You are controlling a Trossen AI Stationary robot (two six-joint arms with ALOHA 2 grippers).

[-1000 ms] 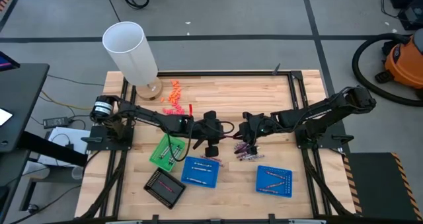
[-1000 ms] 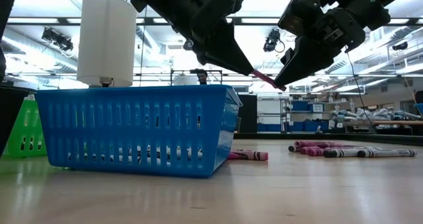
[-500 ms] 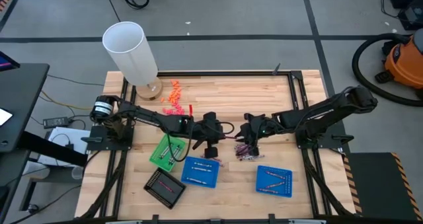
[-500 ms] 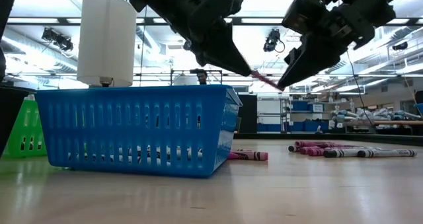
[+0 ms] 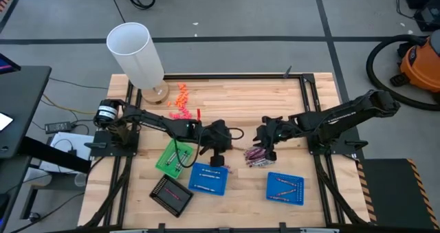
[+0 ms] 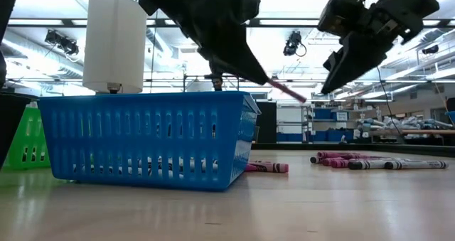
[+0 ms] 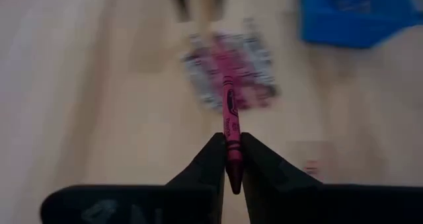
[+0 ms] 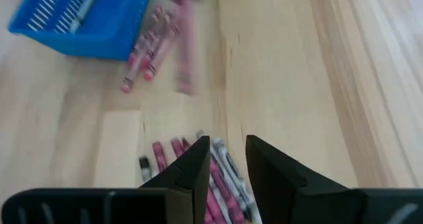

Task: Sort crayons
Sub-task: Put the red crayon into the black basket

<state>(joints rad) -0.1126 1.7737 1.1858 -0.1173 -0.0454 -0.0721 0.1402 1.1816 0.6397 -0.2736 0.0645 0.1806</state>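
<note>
Low view, nearest: blue basket (image 6: pixel 146 138) on the table (image 6: pixel 284 205). Behind it, loose crayons (image 6: pixel 377 161) lie on the wood. Above the basket's far corner, left claw (image 7: pixel 229 159) clenched on a pink crayon (image 7: pixel 230 121), held clear of the table. Right claw (image 8: pixel 223 159) released, nothing between its fingers, hovering over the crayon pile. White cylinder (image 5: pixel 135 53) at the far corner.

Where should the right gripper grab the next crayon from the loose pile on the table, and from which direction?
Take an outer crayon at the edge of the crayon pile, mid-barrel, coming straight down with the fingers across its width. The sticks lie flat and packed side by side, so inner ones leave no finger room. The right gripper hangs open and empty above them; the left gripper holds a pink crayon.
</note>
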